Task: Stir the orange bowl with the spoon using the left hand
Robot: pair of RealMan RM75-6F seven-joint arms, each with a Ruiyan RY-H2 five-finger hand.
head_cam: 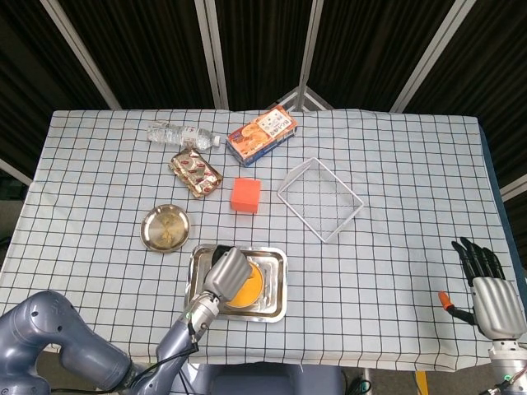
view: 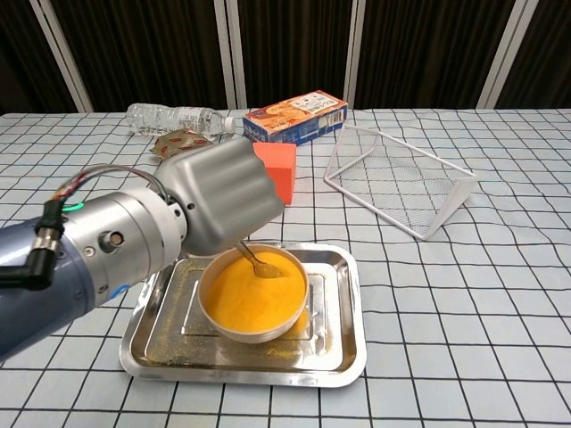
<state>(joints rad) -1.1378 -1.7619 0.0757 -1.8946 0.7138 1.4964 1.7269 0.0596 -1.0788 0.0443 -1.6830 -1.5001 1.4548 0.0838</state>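
Note:
An orange bowl (view: pixel 252 298) (head_cam: pixel 247 287) full of orange powder sits inside a steel tray (view: pixel 337 348) (head_cam: pixel 277 284) near the table's front edge. My left hand (view: pixel 220 196) (head_cam: pixel 226 273) hovers over the bowl's left side and holds a metal spoon (view: pixel 257 264) whose tip dips into the powder. In the head view the hand covers much of the bowl and hides the spoon. My right hand (head_cam: pixel 487 288) stays far right off the table's front corner, fingers spread, holding nothing.
An orange block (head_cam: pixel 245 195), a wire basket (head_cam: pixel 321 198), a snack box (head_cam: pixel 262 134), a water bottle (head_cam: pixel 181 134), a packet (head_cam: pixel 196 173) and a small round metal dish (head_cam: pixel 165 228) lie behind the tray. Powder is scattered on the tray floor (view: pixel 169 339).

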